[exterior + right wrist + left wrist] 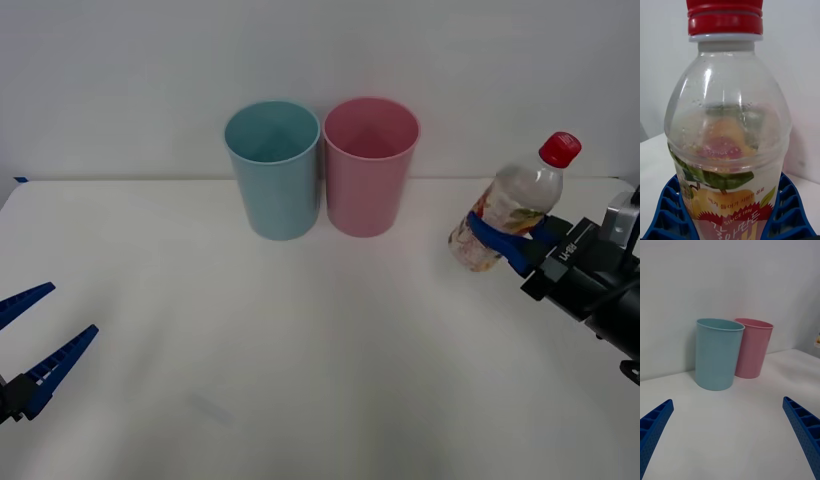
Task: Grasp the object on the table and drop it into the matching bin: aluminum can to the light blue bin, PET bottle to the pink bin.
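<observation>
Wide, plain white flat desk (300,350) ran up to a pale wall at the rear. Two things stood directly on it, both upright near the back edge: a tall round light blue plastic bin (273,170) and a like-shaped tall round pink plastic bin (369,165) on its right, side by side, touching or nearly so. Both open-topped.

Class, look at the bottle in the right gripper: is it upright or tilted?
Tilted. In the front view the PET bottle, clamped by the right gripper, leans with its red cap toward the robot's right.
</observation>
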Tool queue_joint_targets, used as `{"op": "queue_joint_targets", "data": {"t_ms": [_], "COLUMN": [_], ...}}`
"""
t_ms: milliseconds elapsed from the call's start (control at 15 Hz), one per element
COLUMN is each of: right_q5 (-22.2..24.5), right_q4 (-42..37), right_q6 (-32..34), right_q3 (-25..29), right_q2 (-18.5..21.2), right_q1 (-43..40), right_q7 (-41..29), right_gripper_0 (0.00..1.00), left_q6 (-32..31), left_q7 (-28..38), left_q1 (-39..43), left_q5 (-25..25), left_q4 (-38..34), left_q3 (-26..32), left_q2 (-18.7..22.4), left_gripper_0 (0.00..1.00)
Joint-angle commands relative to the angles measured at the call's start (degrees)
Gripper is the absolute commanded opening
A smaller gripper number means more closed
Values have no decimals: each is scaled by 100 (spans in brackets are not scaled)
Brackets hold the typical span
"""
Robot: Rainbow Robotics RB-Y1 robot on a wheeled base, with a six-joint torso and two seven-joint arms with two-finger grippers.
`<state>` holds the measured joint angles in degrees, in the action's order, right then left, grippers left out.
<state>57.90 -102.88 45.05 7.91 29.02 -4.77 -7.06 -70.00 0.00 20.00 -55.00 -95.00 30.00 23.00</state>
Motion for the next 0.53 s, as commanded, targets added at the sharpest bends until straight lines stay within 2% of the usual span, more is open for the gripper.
{"op": "queue_joint_targets", "data": {"t_ms": [67,333,533], "right_q5": [10,116,142], "right_q4": [-135,-65,533], "right_q6": [-357,-805,-902], "right_q3": [-281,-755,-1177], "right_q2": [359,789,930], "right_q1": [442,1224,2085], "right_q7": [-542,-1087,-1122], "right_gripper_0": [0,0,0], "left_q6": [0,0,0], "left_q7": [0,0,0], "left_q1": [0,0,0], "left_q5": [0,0,0], "left_q4": [0,0,0], "left_q3": [0,0,0], "left_q2": [0,0,0], "left_gripper_0": [100,100,100]}}
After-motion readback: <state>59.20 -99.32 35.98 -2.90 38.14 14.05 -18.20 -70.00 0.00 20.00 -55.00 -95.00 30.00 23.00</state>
